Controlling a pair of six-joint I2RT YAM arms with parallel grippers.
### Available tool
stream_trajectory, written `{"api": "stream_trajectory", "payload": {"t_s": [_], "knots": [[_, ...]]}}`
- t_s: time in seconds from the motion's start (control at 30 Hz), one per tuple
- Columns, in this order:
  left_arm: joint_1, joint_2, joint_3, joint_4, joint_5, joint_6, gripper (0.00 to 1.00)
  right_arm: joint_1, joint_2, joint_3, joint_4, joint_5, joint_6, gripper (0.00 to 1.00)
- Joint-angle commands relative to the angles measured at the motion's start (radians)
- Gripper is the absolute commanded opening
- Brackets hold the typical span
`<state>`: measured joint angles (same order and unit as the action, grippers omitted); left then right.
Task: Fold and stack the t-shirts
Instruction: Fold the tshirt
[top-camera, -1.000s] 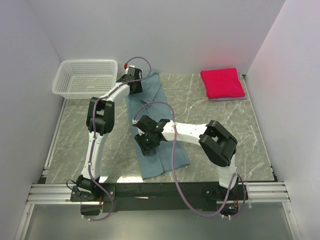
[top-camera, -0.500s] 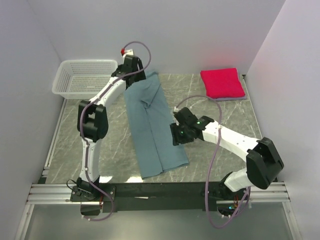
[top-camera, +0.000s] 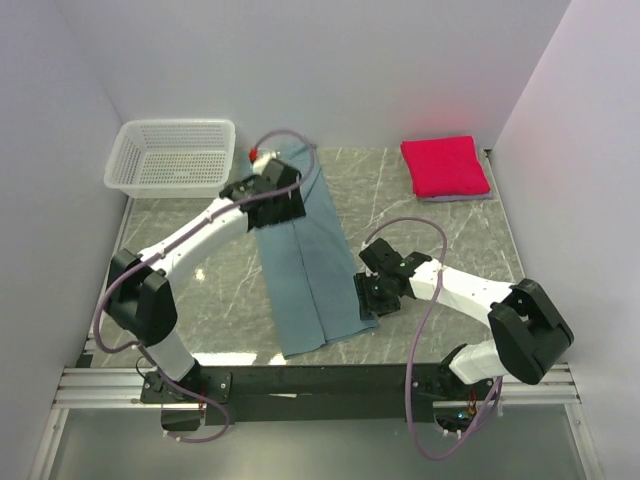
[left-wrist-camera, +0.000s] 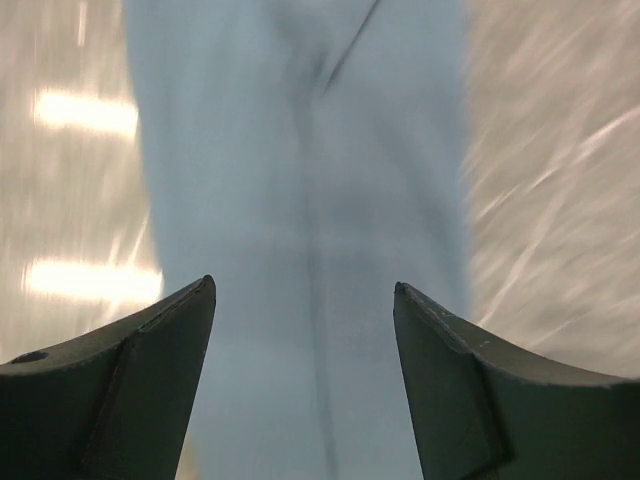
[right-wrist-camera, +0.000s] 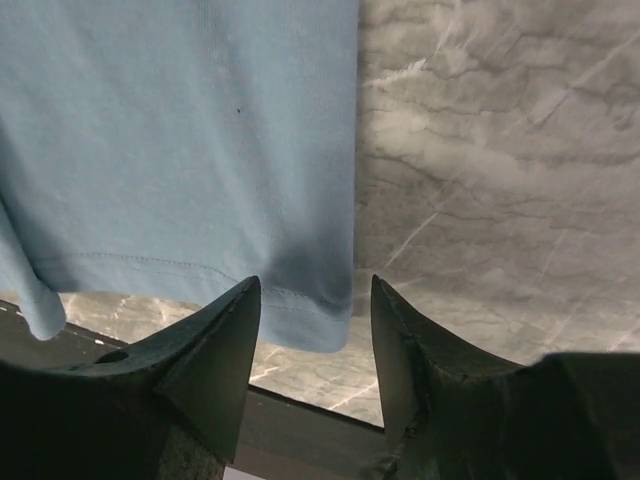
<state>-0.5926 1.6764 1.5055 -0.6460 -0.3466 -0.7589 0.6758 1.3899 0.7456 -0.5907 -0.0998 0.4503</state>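
Left wrist view shows the teal t-shirt (left-wrist-camera: 300, 200) and table (left-wrist-camera: 545, 150) blurred.

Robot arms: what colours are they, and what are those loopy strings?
The left arm and right arm are white tubes joined by chunky black joints. The strings are thin mauve cables, one looping along each arm. A small red tag sits near the left wrist. The fingers are dark, pointed wedges.

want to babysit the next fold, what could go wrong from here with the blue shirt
The right claw stands open over the near right hem corner of the blue shirt; closing there may catch only the top layer, and the fold could slip apart.
That hem lies close to the near edge of the table; a pull towards the arms might drag it over.
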Motion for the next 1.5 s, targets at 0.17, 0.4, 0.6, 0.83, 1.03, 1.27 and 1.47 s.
{"api": "stream_trajectory", "payload": {"t_s": [0.17,0.4,0.6,0.83,1.03,1.27,1.47], "knots": [[-0.182,-0.185,-0.301,-0.253,0.073,-0.331,0.77,-0.005,-0.014,-0.081,0.043,-0.08,0.016,0.52],[-0.286,-0.259,-0.476,-0.294,0.188,-0.45,0.76,-0.004,-0.015,-0.121,0.038,-0.081,0.013,0.41],[-0.316,-0.316,-0.616,-0.264,0.257,-0.508,0.68,-0.001,-0.028,-0.117,0.043,-0.104,0.005,0.06],[-0.348,-0.296,-0.671,-0.202,0.337,-0.488,0.56,-0.001,-0.052,-0.117,0.054,-0.11,0.014,0.0],[-0.372,-0.251,-0.679,-0.178,0.36,-0.494,0.5,-0.002,-0.052,-0.123,0.063,-0.115,0.01,0.0],[-0.378,-0.236,-0.705,-0.172,0.363,-0.514,0.43,-0.001,-0.052,-0.127,0.078,-0.127,0.018,0.0],[-0.38,-0.208,-0.729,-0.139,0.38,-0.502,0.42,0.002,-0.037,-0.134,0.086,-0.127,0.022,0.0]]}}
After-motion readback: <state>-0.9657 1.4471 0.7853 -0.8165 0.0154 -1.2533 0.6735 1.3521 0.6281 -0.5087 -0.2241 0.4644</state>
